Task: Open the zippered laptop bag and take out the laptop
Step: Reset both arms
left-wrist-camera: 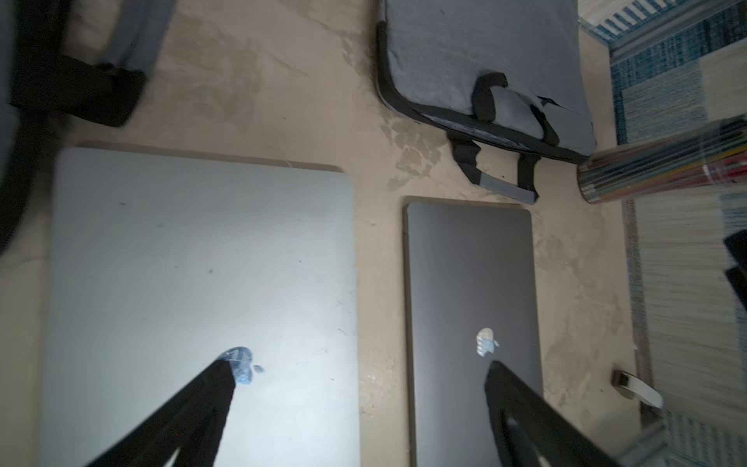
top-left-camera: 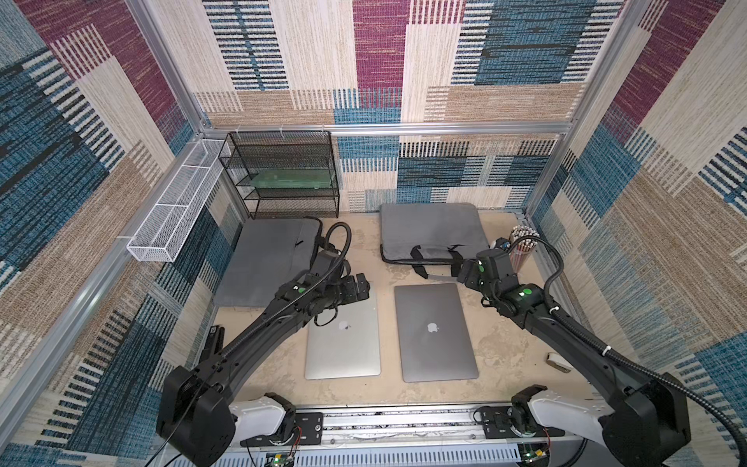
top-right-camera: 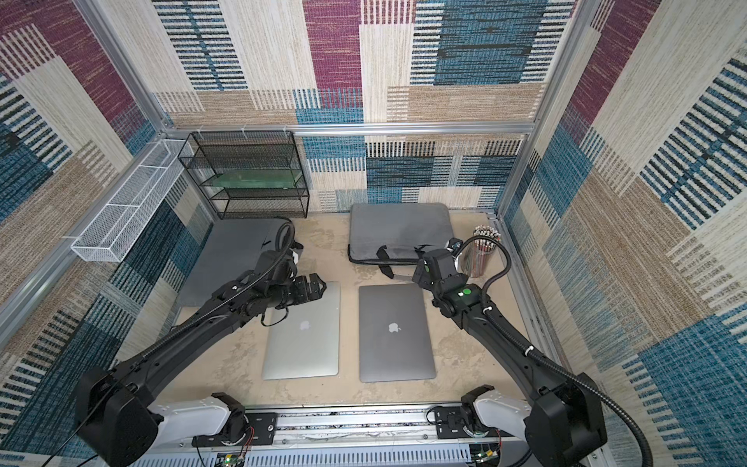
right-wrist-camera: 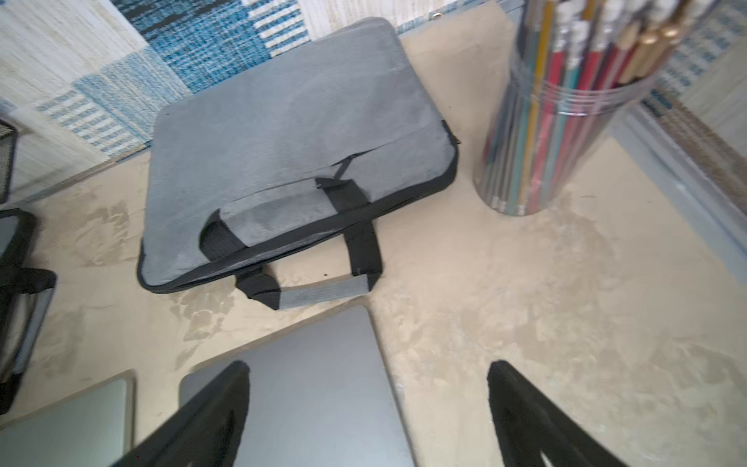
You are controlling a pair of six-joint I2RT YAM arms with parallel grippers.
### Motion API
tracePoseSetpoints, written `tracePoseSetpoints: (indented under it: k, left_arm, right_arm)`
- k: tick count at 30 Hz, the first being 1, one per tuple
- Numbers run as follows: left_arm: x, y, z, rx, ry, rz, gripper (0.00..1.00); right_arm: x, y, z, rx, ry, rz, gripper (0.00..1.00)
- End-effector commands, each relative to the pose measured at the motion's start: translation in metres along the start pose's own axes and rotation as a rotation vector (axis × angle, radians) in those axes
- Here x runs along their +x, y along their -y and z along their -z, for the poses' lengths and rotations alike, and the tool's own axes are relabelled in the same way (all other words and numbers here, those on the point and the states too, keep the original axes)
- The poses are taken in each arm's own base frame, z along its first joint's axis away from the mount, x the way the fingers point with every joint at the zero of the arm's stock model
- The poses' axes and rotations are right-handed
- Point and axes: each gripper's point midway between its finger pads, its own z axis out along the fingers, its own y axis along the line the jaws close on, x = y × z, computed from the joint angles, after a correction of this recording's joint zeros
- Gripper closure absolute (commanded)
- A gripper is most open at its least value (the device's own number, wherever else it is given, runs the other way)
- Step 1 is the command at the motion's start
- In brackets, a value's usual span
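Two grey zippered laptop bags lie flat at the back of the table: a dark one point(top-left-camera: 266, 263) on the left and a lighter one with black handles point(top-left-camera: 432, 232) point(right-wrist-camera: 291, 133) on the right. In front of them lie two closed laptops, out of the bags: a silver laptop point(top-left-camera: 343, 339) point(left-wrist-camera: 202, 263) and a dark grey laptop point(top-left-camera: 434, 331) point(right-wrist-camera: 319, 384). My left gripper point(top-left-camera: 359, 289) point(left-wrist-camera: 359, 366) hovers open over the silver laptop's far edge and holds nothing. The right gripper point(top-left-camera: 465, 273) point(right-wrist-camera: 370, 366) is open and empty over the dark laptop's far right corner.
A clear jar of pencils point(top-left-camera: 523, 242) point(right-wrist-camera: 553, 121) stands right of the lighter bag, close to my right wrist. A black mesh shelf point(top-left-camera: 283, 174) and a white wire basket point(top-left-camera: 178, 206) sit at the back left. A small white object point(top-left-camera: 560, 361) lies near the right wall.
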Motion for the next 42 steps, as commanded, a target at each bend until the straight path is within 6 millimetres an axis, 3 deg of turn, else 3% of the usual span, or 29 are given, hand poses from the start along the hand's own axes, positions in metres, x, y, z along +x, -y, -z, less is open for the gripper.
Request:
tracePoseSetpoints:
  k: [1,8,13,20,29,35,42]
  left_arm:
    - [-0.035,-0.034,0.015,-0.167,0.232,-0.095,0.01]
    - [-0.070,-0.077,0.047,-0.332,0.552,-0.147,0.01]
    - [-0.081,-0.105,0.054,-0.421,0.677,-0.182,0.01]
    - [-0.088,-0.144,0.042,-0.467,0.692,-0.220,0.01]
    - [-0.081,-0.215,0.012,-0.480,0.623,-0.125,0.01]
    - [-0.076,-0.227,-0.010,-0.424,0.593,-0.094,0.01]
    - [-0.074,-0.223,-0.028,-0.372,0.562,-0.126,0.01]
  right_arm:
    - [-0.012,0.023,0.009,0.075,0.118,-0.038,0.05]
    - [-0.015,0.055,0.026,0.112,0.272,-0.033,0.05]
    - [-0.010,0.061,0.022,0.131,0.303,0.021,0.05]
    - [-0.004,0.058,0.005,0.159,0.286,0.093,0.05]
    - [-0.016,0.072,0.008,0.110,0.448,0.098,0.05]
    - [-0.019,0.082,0.007,0.079,0.500,0.092,0.05]
    - [-0.019,0.091,-0.002,0.099,0.491,0.097,0.05]
